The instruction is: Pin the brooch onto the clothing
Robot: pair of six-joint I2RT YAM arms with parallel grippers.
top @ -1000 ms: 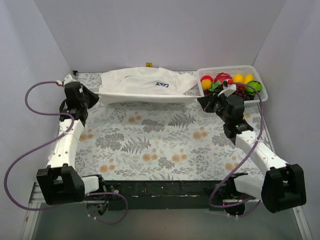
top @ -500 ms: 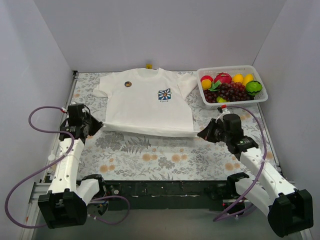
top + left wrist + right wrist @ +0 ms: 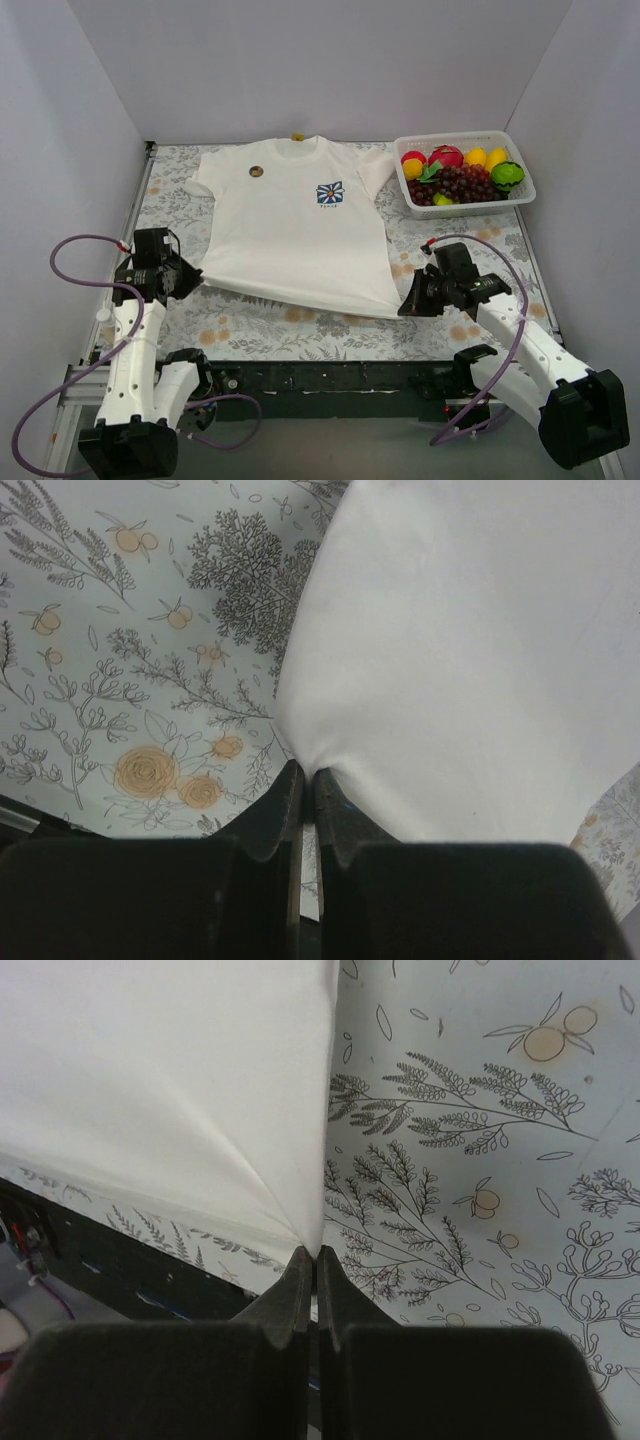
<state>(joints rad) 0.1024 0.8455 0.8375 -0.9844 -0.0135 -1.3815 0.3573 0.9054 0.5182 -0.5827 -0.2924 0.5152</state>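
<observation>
1. Left end effector (image 3: pixel 190 281) is clenched on one hem corner of the clothing (image 3: pixel 290 235), the corner farthest from the fruit basket (image 3: pixel 455 137). White fabric is seen pinched between the closed jaws in the left wrist view (image 3: pixel 303 775).
2. The right end effector (image 3: pixel 408 303) is likewise clamped on the other hem corner, on the near side of the basket. A fold of cloth is drawn into the shut jaws in the right wrist view (image 3: pixel 311 1255).
3. A second ago the shirt was held up by its hem, level with the basket. Its hem has since been drawn well to the near side of the basket, so the garment is now spread almost flat on the worktop (image 3: pixel 250 325).
4. The collar is left level with the basket, and the nearer sleeve lies just beside the basket's left wall.
5. The brooch (image 3: pixel 329 192), a small round dark badge, is seen on the chest of the shirt, left of the basket and level with it. It has been carried along with the cloth, so it is judged to be already fastened.
6. A blue flower print is also seen on the chest, closer to the basket.
7. The task is judged nearly done; only the release of both hem corners appears to be left.
</observation>
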